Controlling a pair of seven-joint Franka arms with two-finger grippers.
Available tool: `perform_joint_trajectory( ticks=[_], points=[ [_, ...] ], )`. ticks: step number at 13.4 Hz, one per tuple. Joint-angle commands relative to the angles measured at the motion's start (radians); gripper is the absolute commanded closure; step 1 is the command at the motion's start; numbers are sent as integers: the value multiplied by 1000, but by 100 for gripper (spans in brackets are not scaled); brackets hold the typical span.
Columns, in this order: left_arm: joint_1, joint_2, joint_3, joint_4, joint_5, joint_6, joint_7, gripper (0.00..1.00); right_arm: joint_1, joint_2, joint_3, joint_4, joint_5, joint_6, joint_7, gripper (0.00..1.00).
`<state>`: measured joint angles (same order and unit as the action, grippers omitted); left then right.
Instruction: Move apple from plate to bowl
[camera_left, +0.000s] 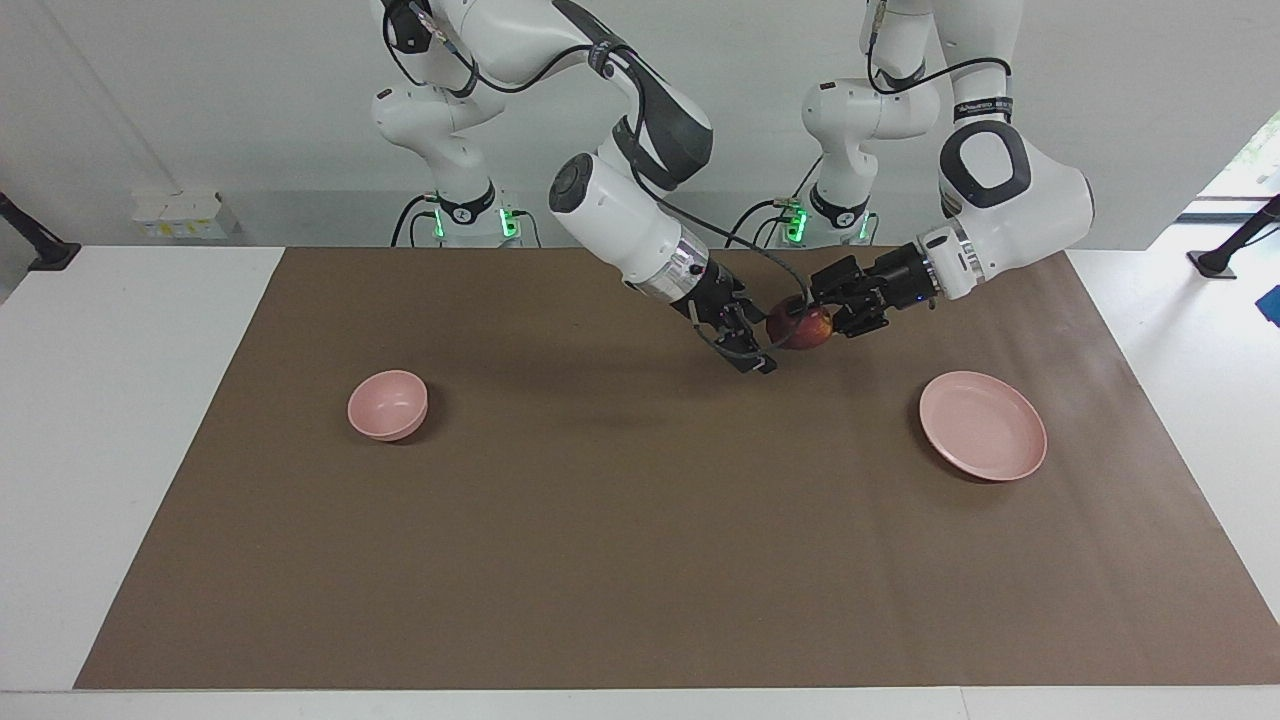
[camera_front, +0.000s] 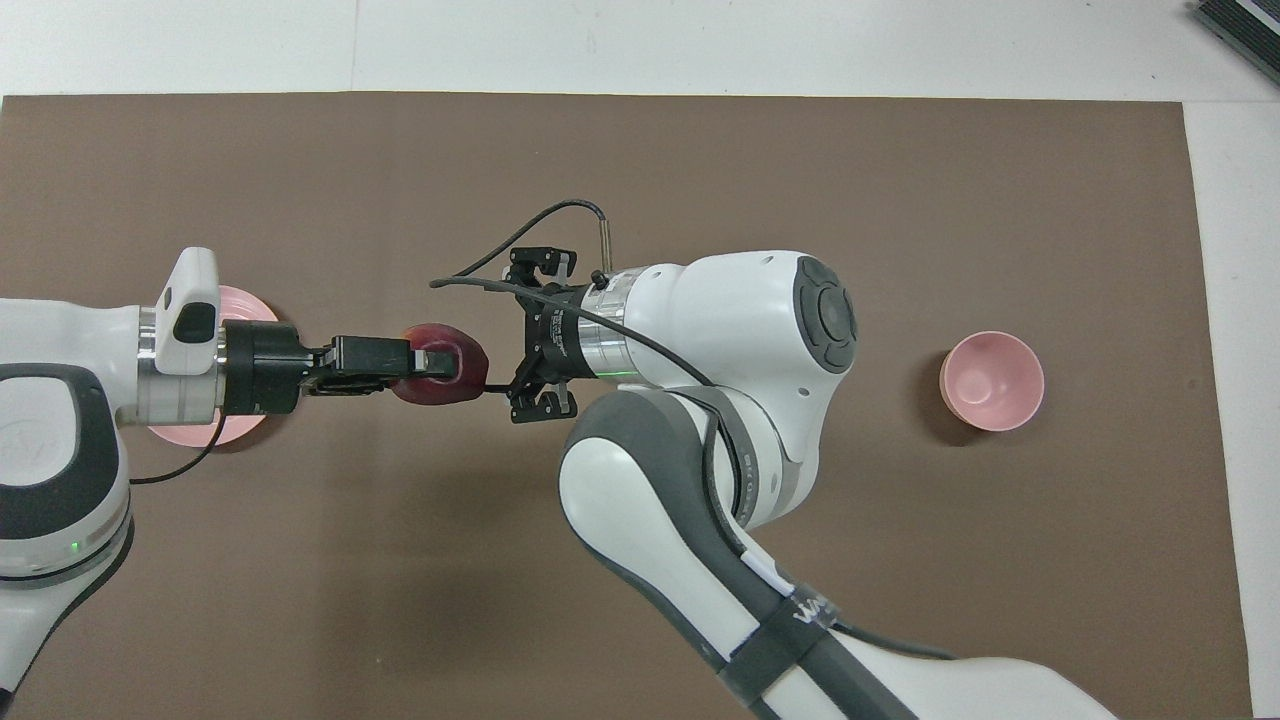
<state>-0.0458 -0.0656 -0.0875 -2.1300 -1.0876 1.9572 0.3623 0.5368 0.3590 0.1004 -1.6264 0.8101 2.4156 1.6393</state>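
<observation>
The dark red apple is up in the air over the brown mat, between the plate and the bowl, and shows in the overhead view too. My left gripper is shut on it, reaching from the plate's end. My right gripper is at the apple's other flank, fingers open and spread beside it; I cannot tell if they touch it. The pale pink plate lies empty toward the left arm's end. The small pink bowl stands empty toward the right arm's end.
A brown mat covers most of the white table. In the overhead view the left arm's wrist hides much of the plate. A small white box sits at the table's edge near the robots.
</observation>
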Motion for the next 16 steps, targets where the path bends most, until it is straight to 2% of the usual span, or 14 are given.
perform_joint_trajectory(
  ticks=[1, 6, 8, 9, 10, 11, 12, 13, 15, 16],
  points=[
    [-6, -5, -35, 8, -23, 73, 12, 100, 5, -5, 1, -10, 21, 8, 10, 0],
    [-6, 3, -93, 21, -20, 158, 4, 100, 31, -8, 2, -9, 21, 7, 8, 0],
    [-8, 1, -97, 19, -21, 141, 0, 100, 31, -6, 2, -9, 21, 7, 10, 0],
    [-8, 1, -98, 21, -21, 140, -2, 100, 31, -6, 2, -9, 27, 8, 14, 24],
    [-8, 1, -103, 19, -21, 138, -9, 100, 31, -6, 1, -7, 27, 8, 14, 72],
    [-8, 1, -103, 21, -21, 125, -16, 100, 31, -6, 1, -7, 24, 10, 11, 90],
    [-6, 1, -103, 21, -21, 108, -16, 100, 31, -5, 2, -7, 23, 10, 10, 100],
    [-5, 0, -103, 21, -21, 97, -16, 91, 31, -5, 1, -7, 23, 10, 10, 100],
    [-3, 0, -101, 27, -21, 88, -20, 60, 31, -5, 1, -7, 23, 8, 10, 100],
    [-3, -2, -100, 30, -18, 88, -34, 53, 31, -5, 1, -7, 23, 7, 10, 100]
  ],
)
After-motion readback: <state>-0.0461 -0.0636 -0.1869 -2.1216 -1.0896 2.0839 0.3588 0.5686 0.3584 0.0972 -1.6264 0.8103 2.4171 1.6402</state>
